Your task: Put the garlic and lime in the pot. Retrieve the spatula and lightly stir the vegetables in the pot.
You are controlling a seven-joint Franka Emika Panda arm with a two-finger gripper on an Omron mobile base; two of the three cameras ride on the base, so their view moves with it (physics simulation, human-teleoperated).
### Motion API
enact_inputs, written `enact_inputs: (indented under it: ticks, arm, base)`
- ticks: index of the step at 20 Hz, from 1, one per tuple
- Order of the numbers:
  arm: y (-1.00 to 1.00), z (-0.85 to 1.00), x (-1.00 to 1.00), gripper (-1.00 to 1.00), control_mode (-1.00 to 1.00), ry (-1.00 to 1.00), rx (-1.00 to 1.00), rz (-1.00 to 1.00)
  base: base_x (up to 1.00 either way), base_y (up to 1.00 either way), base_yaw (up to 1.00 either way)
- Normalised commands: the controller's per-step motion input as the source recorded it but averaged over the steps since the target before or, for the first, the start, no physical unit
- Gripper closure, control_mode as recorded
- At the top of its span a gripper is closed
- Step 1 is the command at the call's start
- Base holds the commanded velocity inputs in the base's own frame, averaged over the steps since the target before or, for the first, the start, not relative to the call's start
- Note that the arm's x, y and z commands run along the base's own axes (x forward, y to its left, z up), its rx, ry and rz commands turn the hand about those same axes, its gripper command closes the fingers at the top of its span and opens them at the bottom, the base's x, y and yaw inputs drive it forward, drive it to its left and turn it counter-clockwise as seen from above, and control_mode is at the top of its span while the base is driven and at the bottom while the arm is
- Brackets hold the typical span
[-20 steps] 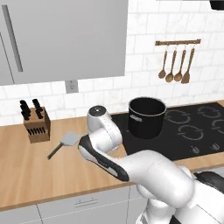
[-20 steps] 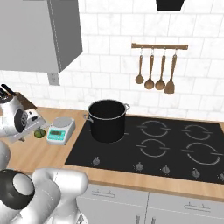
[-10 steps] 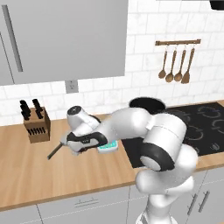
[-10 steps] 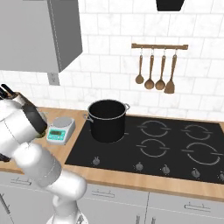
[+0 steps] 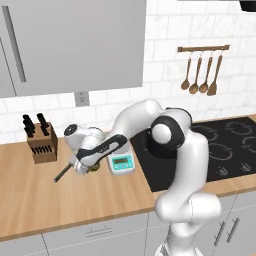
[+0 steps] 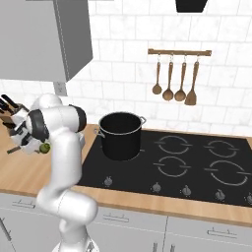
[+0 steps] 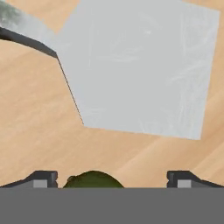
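On the wooden counter (image 5: 30, 200) the wide-open gripper (image 7: 111, 180) straddled the lime (image 7: 94, 179) beside the spatula (image 7: 140, 65); small, round and probably slippery, it wanted pinching across its middle

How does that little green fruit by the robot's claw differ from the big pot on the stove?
The lime is small, round and yellowish-green; the pot is tall, black and cylindrical, far larger. The lime lies on the wooden counter beside the flat grey spatula; the pot stands on the black cooktop. The pot has two small side handles; the lime has none. Neither is being held.
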Motion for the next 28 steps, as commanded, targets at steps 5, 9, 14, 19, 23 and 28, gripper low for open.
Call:
enact_inputs:
  ticks: [5, 9, 14, 19, 23, 28]
  arm:
    - [-0.06, -0.20, 0.00, -1.00, -1.00, 0.00, -0.01, 0.07]
    - [-0.38, -0.17, 0.01, -1.00, -1.00, 0.00, -0.01, 0.01]
    - [-0.79, -0.04, 0.05, -1.00, -1.00, 0.00, 0.00, 0.00]
    - [-0.68, -0.12, 0.00, -1.00, -1.00, 0.03, 0.00, 0.00]
    - [-0.21, -0.21, -0.01, 1.00, -1.00, 0.07, 0.00, 0.00]
    - [-0.41, 0.20, -0.28, 1.00, -1.00, 0.00, 0.00, 0.01]
  base:
    - [0.00, 0.00, 0.00]
    - [0.00, 0.00, 0.00]
    - [0.00, 0.00, 0.00]
    - [0.00, 0.00, 0.00]
    - [0.00, 0.00, 0.00]
    - [0.00, 0.00, 0.00]
